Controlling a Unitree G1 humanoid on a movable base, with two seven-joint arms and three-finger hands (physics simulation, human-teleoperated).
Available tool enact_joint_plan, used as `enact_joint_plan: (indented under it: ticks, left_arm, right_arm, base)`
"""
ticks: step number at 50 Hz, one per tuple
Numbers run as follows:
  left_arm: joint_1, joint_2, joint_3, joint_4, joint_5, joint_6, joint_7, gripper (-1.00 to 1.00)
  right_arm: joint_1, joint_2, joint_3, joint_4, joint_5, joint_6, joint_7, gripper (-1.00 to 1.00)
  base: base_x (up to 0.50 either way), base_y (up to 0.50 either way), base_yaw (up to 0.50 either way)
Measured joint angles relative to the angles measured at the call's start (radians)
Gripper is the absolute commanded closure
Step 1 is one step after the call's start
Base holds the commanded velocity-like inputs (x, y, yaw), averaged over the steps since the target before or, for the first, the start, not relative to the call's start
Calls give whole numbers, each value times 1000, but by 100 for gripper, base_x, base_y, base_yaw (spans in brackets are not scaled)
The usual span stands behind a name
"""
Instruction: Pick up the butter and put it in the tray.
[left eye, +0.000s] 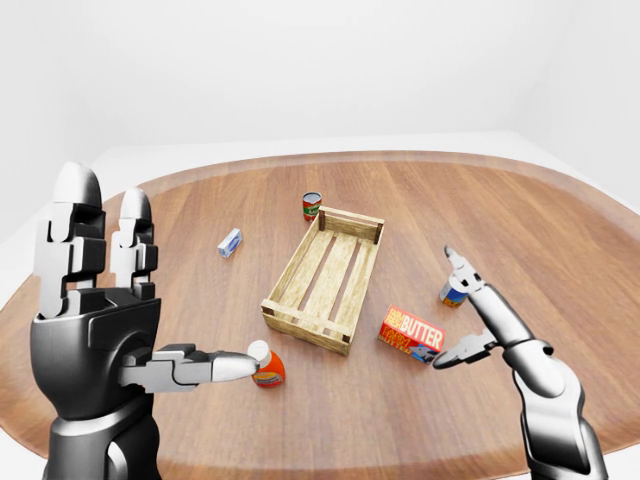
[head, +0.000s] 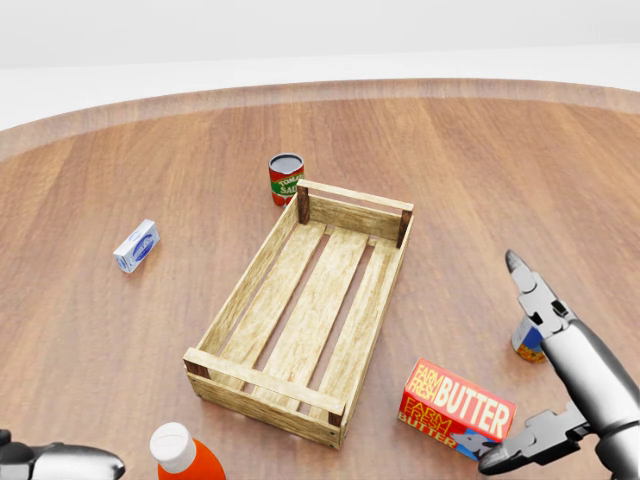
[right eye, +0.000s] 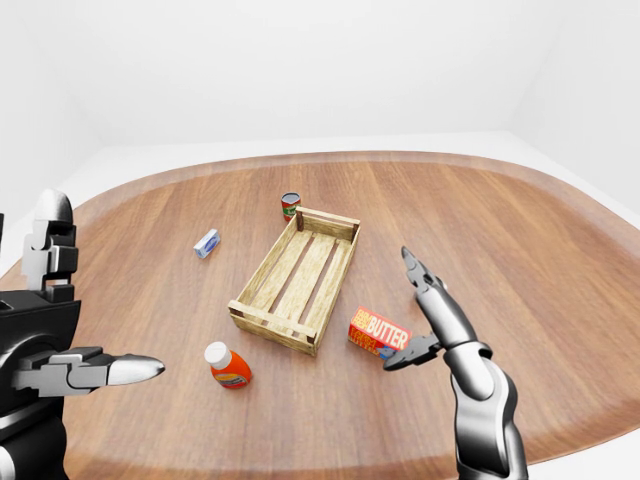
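Observation:
The butter (head: 457, 410), a red and orange box with white lettering, lies flat on the wooden table just right of the tray's lower right corner. The tray (head: 243, 292) is an empty slatted wooden crate in the middle of the head view. My right hand (head: 500, 362) stands open at the butter's right end. Its index finger points up and its thumb tip reaches the box's lower right corner; contact cannot be told. My left hand (left eye: 150, 300) is raised, open and empty at the far left of the left-eye view.
A red tomato can (head: 286, 179) stands just above the tray's top left corner. A small blue and white box (head: 136, 246) lies to the tray's left. An orange bottle with a white cap (head: 185, 455) stands below the tray. A blue and yellow can (head: 526, 340) sits behind my right hand.

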Motion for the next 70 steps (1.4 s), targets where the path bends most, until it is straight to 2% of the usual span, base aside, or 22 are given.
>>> enact_joint_plan:
  ticks: [35,70]
  left_arm:
    - [4,-1,7,-14,-7,0,-2,-100]
    - [3,-1,10,-16,-10,0,-3,-100]
  right_arm:
    - [-85,-64,10,213,79,0,-20,-100]
    - [-349,-153,107,900,166,0,-148,-100]
  base:
    - [0,0,0]
    - [0,0,0]
